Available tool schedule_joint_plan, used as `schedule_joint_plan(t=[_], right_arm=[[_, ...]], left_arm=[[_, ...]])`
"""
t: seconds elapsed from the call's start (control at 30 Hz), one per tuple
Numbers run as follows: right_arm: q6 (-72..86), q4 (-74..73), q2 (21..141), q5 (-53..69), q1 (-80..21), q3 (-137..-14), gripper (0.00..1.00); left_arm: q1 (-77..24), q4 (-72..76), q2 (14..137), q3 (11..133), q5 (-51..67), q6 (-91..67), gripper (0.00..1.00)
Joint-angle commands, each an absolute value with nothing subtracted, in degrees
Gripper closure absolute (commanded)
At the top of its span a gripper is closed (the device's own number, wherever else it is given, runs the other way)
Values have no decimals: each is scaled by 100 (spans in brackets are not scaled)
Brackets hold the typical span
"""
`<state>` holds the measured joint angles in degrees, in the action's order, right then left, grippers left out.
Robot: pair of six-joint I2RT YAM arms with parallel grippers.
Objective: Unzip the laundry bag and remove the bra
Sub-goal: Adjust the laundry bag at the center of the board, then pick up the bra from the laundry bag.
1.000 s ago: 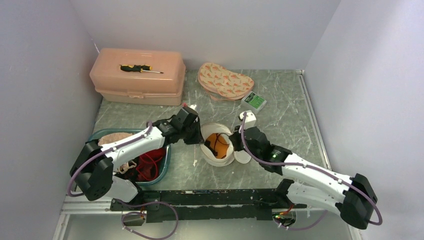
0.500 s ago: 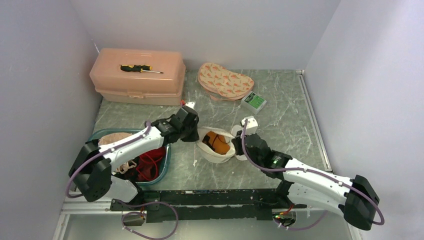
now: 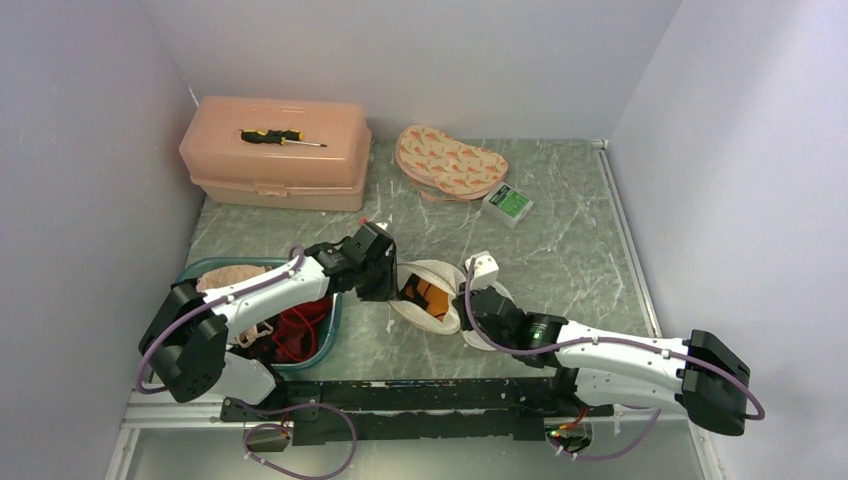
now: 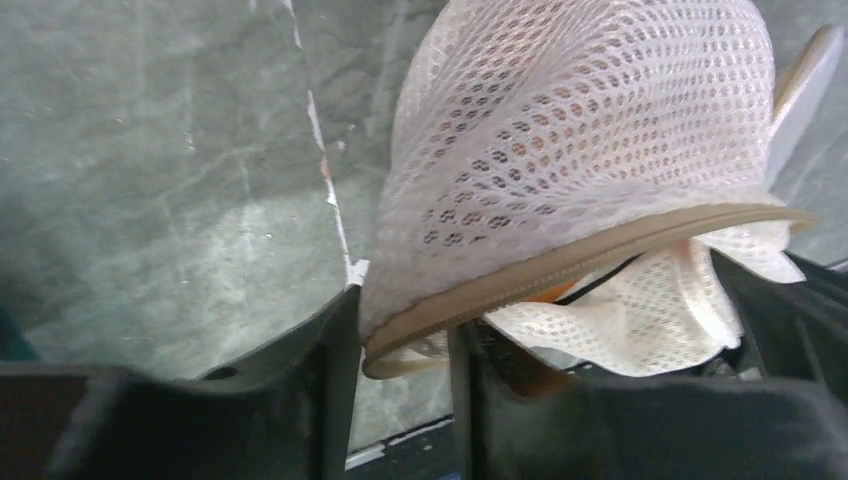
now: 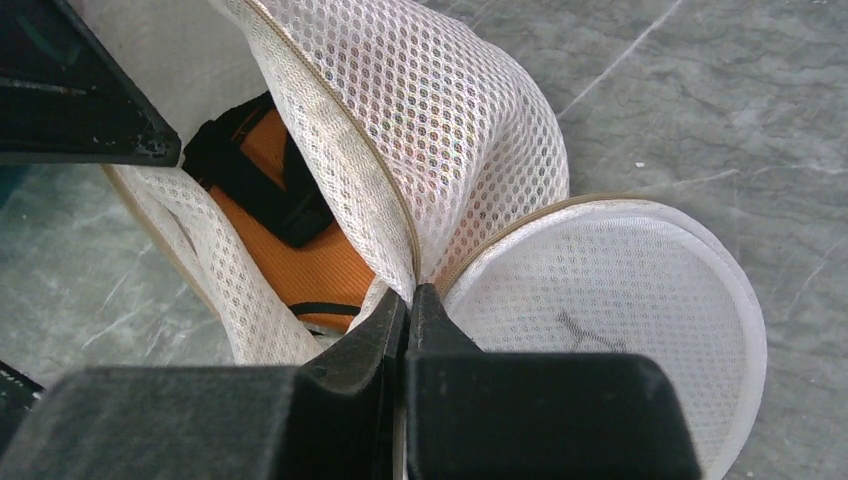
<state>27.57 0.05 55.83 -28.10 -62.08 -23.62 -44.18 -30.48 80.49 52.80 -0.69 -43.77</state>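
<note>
Nearest, at 5 o'clock, the right jaws are pressed together. They pinch the mesh of the laundry bag point(image 3: 432, 298) right by its zip edge. These jaws have pulled a little toward 6 o'clock.

The bag sits in the middle of the desk point(image 3: 570, 240). Its mouth is unzipped. An orange and black bra point(image 5: 300, 250) is inside it.

At the bag's 9 o'clock side are the left jaws. A moment ago they were shut on the bag's rim. Now they are spread apart, and the rim just lies between them. The mouth was held up wide and round before. Now it has sagged and gone narrower.

I think the left arm is closing its jaws again to take a new grip on the rim.

At 8 o'clock is a blue tub point(image 3: 336, 312). Some red things lie in it, out of the bag.

Far off at 11 o'clock is a pink box point(image 3: 275, 165) with a screwdriver point(image 3: 280, 137) on top. At 12 o'clock lies a spotty pad point(image 3: 450, 163), with a little green pack point(image 3: 508, 203) beside it.
</note>
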Motion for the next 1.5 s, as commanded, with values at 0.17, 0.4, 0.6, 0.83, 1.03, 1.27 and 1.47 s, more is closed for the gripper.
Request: schedule_joint_plan(t=[0.17, 0.4, 0.6, 0.83, 1.03, 1.27, 1.47], right_arm=[[3239, -465, 5206, -3263, -6298, -2314, 100], [2941, -957, 4545, -3006, -6294, -2713, 37], [2265, -556, 4689, -1272, -6296, -3546, 42], [2451, 72, 6471, -212, -6304, -3956, 47], [2713, 909, 7389, -628, -6241, -3823, 42], [2717, 1056, 8094, -1122, -6211, -3986, 34], [2627, 1066, 8386, -1386, -6199, -4130, 24]], left_arm=[[-4435, -2803, 7949, 4769, 273, -4779, 97], [-4438, -3146, 7788, 4905, 196, -4569, 97], [-4446, -2854, 7898, 4807, 401, -4588, 97], [-4442, -2356, 7787, 4496, 357, -4798, 97], [-4443, -2070, 7650, 4115, 141, -5027, 97], [-4443, -1346, 7511, 3582, 143, -5381, 97], [-4447, -860, 7582, 3403, 231, -5462, 97]])
